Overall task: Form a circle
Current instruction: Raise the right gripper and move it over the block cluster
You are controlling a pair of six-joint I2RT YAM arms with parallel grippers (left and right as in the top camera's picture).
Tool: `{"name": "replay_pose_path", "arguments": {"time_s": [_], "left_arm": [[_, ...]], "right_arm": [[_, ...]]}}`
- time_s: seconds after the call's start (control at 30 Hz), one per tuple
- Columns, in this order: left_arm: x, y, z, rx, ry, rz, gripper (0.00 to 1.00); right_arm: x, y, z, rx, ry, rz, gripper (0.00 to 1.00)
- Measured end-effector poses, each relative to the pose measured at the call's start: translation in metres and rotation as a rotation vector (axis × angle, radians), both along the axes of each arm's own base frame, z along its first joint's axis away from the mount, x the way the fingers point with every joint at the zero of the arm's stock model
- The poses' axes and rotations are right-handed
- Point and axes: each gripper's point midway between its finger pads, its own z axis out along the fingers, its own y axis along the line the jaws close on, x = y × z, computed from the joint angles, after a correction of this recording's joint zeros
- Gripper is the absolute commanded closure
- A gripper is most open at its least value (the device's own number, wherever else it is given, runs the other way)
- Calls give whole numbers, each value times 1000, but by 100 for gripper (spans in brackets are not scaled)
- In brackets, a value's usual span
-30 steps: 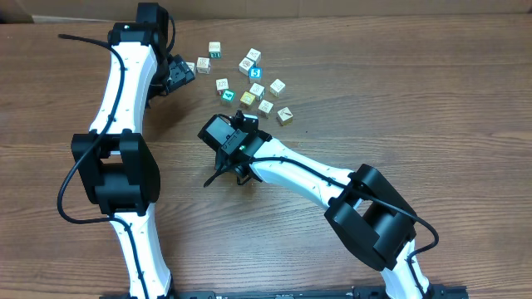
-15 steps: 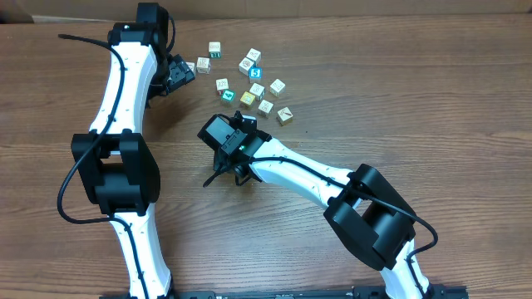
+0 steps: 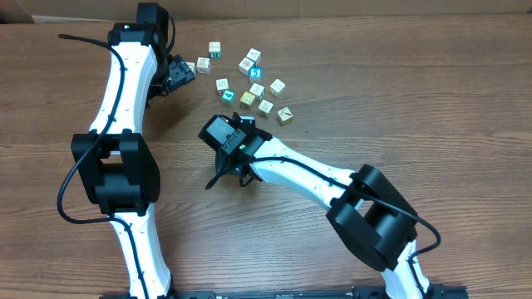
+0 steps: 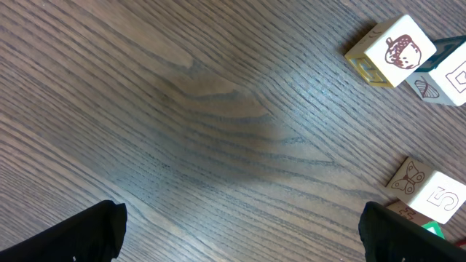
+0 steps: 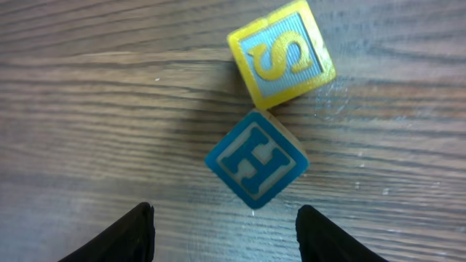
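While the right claw (image 5: 226,222) has barely shifted — jaws apart, H cube (image 5: 255,164) loose just ahead — left claw (image 4: 240,222) gapes empty, so I'm nowhere near done.

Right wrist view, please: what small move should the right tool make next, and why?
Probably back away from the blue H block: the right tool is open and empty, and the block lies just ahead between its fingers, next to the yellow S block.
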Motion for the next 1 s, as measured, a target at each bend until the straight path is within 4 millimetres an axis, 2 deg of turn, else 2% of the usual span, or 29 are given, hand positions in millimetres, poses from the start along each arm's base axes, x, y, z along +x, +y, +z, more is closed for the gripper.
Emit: {"name": "replay_pose_path", "arguments": {"time_s": [0.07,0.2,0.3,0.4,0.5,0.63,0.77,0.83,0.93,1.0], "left_arm": [[0,0,0,0,0,0,1],[0,0,0,0,0,0,0],[0,0,0,0,0,0,1],[0,0,0,0,0,0,0],[0,0,0,0,0,0,1],[0,0,0,0,0,0,0],[0,0,0,0,0,0,0],[0,0,0,0,0,0,1],[0,0,0,0,0,0,1],[0,0,0,0,0,0,1]], "right_arm": [[3,-3,16,6,-23,31,47],[20,-18,73,45,-94,60,49],[39,-43,126,49,-122,48,43],[66,-74,181,63,-194,29,39],[84,-104,209,53,-248,21,38],[96,-133,208,28,-241,38,37],[110,-144,195,15,-222,59,38],[116,-144,183,4,-208,84,37],[122,-137,153,-21,-162,130,38],[125,-132,130,-33,-122,149,34]]}}
